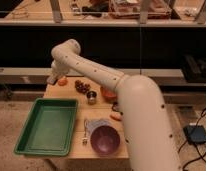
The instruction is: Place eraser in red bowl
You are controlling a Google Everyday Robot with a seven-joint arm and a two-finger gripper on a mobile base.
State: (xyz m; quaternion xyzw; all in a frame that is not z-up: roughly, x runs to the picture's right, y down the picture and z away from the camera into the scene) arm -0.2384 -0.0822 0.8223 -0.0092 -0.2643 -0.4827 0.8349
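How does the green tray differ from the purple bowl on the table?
The green tray is rectangular; the purple bowl is round. The tray covers far more of the table than the bowl. The tray is shallow and flat-bottomed; the bowl is curved inside. Both stand upright and look empty. The gripper, shut, is beyond the tray at the table's far corner, away from both.
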